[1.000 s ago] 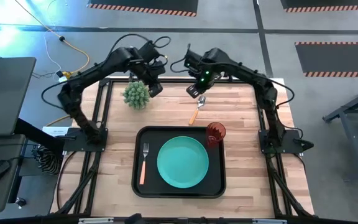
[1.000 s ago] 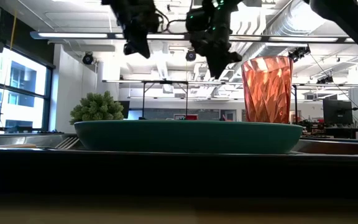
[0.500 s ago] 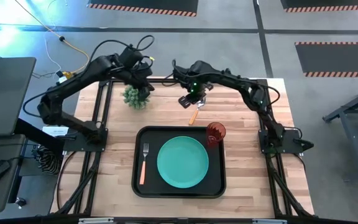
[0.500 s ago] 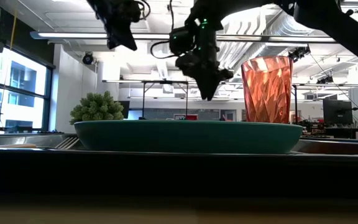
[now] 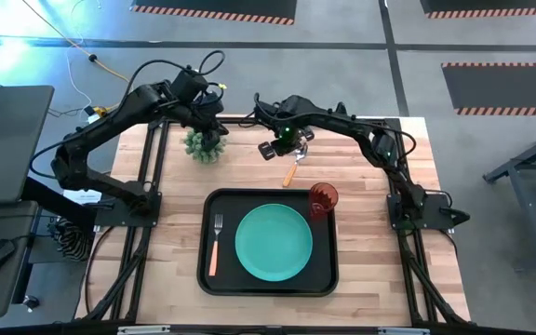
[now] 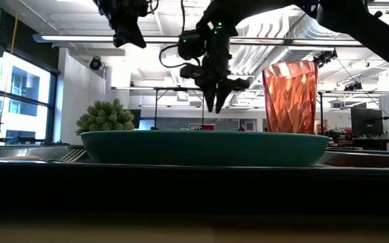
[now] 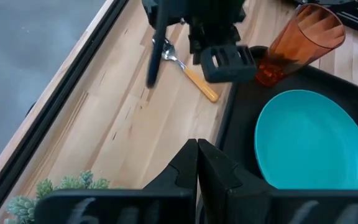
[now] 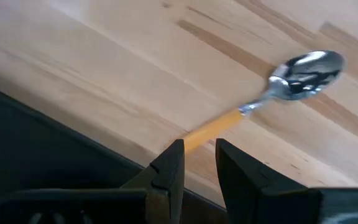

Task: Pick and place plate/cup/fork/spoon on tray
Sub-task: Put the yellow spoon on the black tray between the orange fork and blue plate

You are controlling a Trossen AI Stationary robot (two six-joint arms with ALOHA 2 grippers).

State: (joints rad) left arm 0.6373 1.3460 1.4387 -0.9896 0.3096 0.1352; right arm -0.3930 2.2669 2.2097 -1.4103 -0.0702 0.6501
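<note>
The right gripper [image 5: 284,149] is hovering above the spoon [image 5: 292,167], its jaws parted and holding nothing. The spoon is lying flat on the pale wooden desk [image 5: 361,167] just behind the black tray [image 5: 214,279], its shiny metal bowl pointing away from the tray and its tan-orange handle toward it. The round teal plate [image 5: 274,243], the orange-handled fork [image 5: 216,245] and the faceted red cup [image 5: 323,199] are sitting on the tray. The left gripper [image 5: 210,113], jaws closed on nothing, is hanging over the spiky plant [image 5: 203,145].
</note>
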